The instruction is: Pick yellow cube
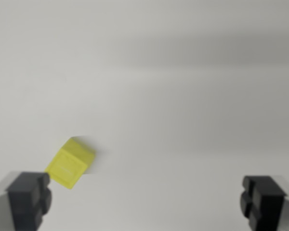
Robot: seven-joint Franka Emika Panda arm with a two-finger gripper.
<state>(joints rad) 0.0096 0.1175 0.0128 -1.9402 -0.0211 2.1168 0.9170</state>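
Jaws spread wide, holding nothing.
The gripper (147,202) hangs above the white worktop (183,96); the yellow cube (70,162) lies at eight o'clock, just beside one finger (29,198).

The gripper (147,202) hangs with its dark fingers (29,199) spread wide apart, seemingly holding nothing.

— Where is the cube (70,162)?
— On the pale surface (173,96), low at the wrist view's left.
— Its look?
— Yellow, slightly translucent, turned corner-on, resting flat, a soft shadow at its right side.
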